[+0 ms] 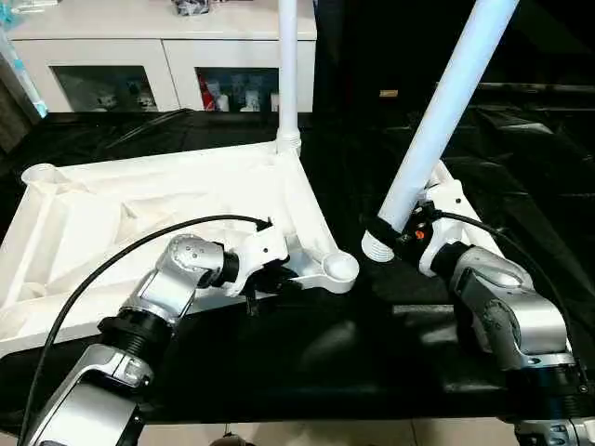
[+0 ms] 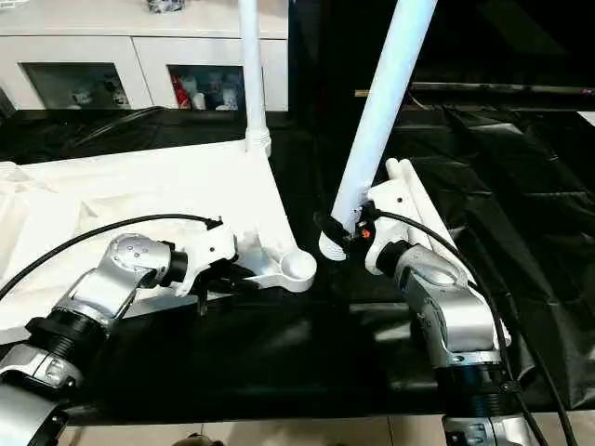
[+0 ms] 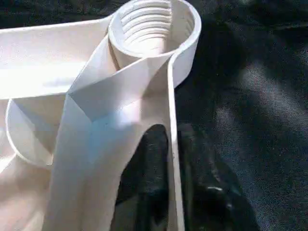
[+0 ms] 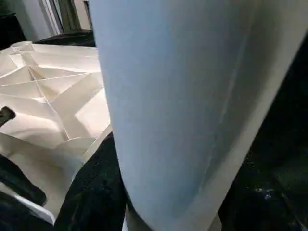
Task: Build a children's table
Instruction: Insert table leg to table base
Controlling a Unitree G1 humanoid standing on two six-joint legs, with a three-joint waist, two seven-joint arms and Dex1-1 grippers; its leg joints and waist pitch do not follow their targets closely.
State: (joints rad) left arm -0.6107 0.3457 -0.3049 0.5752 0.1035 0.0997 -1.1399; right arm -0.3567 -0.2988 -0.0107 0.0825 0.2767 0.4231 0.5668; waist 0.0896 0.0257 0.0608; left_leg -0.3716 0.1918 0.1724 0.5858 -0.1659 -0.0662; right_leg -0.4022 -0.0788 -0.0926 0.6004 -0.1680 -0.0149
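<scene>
- The white tabletop (image 2: 139, 200) lies underside-up on the black-draped table (image 2: 279, 353), one leg (image 2: 251, 70) standing upright in its far corner socket.
- The left pincer (image 2: 226, 277) sits at the tabletop's near edge, beside the empty corner socket (image 2: 299, 268); its grip looks closed, though shadowed.
- The right pincer (image 2: 342, 230) clasps a tilted second leg (image 2: 381, 102), its threaded end just beside that socket.

Bright overhead light, glare on black cloth (image 1: 521, 167), perhaps blurred wrist views.

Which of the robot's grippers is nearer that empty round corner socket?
Left. The left gripper grips the tabletop rim beside the socket; the right gripper holds a leg slightly farther off.
</scene>
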